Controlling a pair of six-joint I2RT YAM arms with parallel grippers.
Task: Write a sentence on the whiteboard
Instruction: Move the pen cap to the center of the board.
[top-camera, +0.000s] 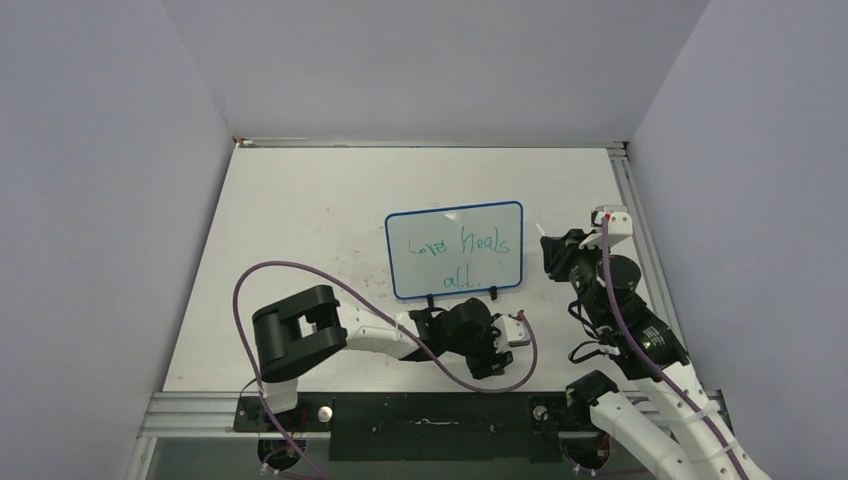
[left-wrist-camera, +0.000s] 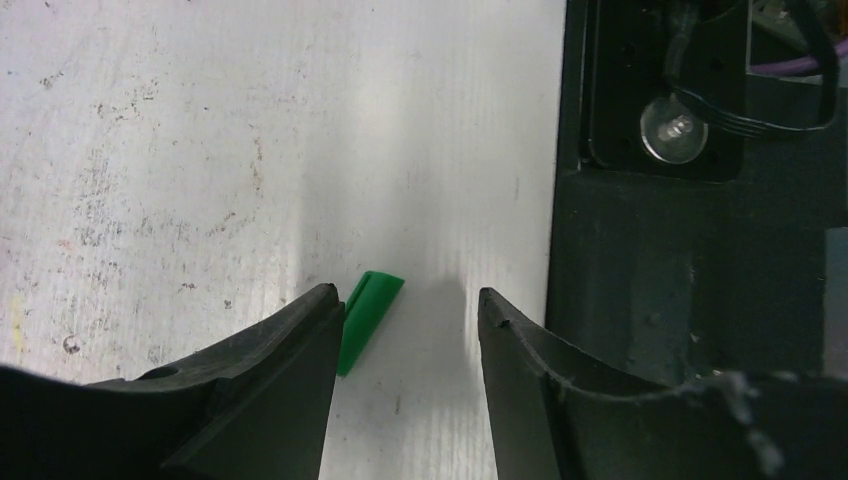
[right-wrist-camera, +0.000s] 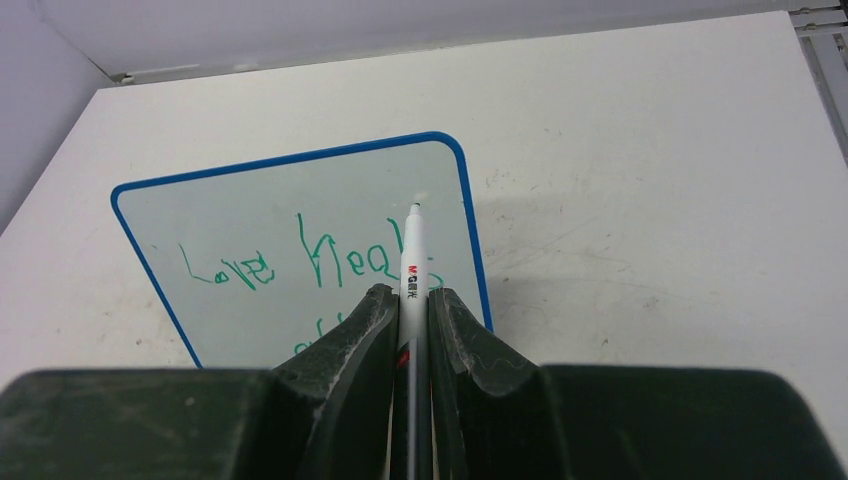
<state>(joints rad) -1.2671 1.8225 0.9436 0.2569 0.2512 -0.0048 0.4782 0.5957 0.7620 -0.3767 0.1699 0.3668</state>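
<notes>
Green marker words, the sentence, are being shown in two lines on the whiteboard. The board is standing near the middle of the table, slightly toward the right edge, black feet facing the near edge. A white marker is being clamped between the nearly closed fingers of the right gripper, tip pointing at the board's right rim; contact cannot be told. The left gripper is being held half open, gripping nothing, low by the near edge, with a green plastic piece lying between its fingers.
</notes>
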